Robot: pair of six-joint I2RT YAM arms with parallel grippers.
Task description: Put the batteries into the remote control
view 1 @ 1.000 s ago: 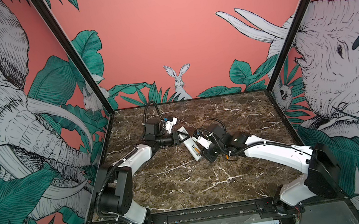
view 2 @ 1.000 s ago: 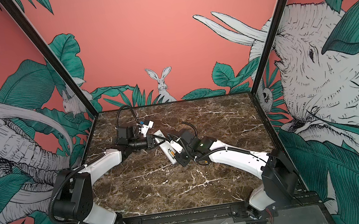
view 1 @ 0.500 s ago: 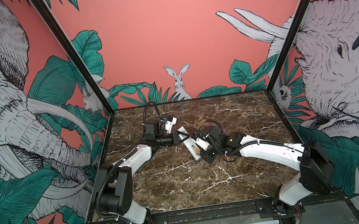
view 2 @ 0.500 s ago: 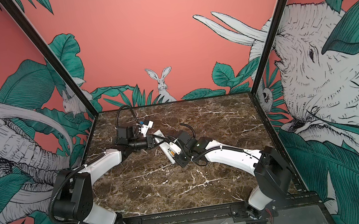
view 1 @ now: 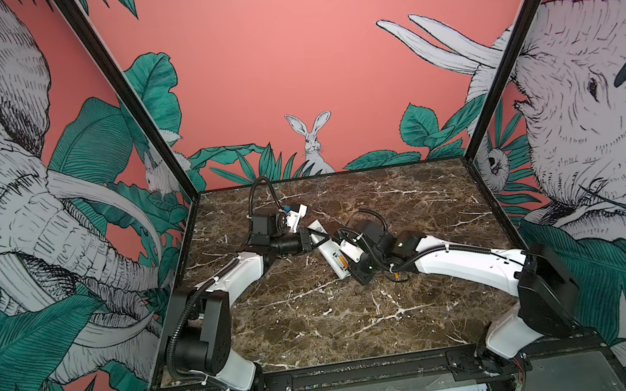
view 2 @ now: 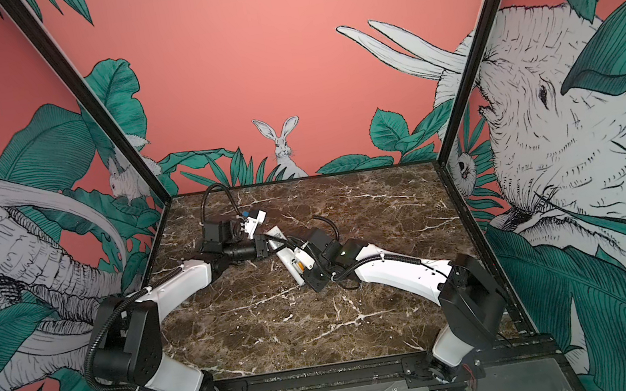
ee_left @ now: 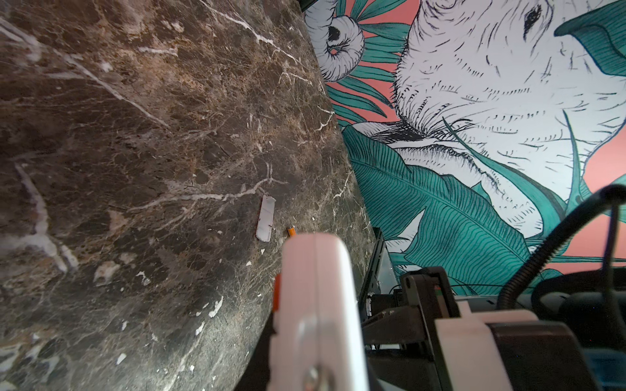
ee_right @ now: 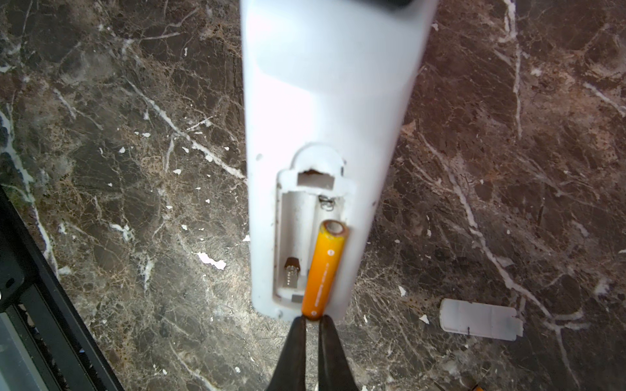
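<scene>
Though wider before, right fingers (ee_right: 294,355) together

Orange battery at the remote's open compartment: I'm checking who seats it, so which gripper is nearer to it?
Right. The right gripper, shut, has its tips against the end of the battery; the left gripper clamps the remote control at its opposite end.
</scene>
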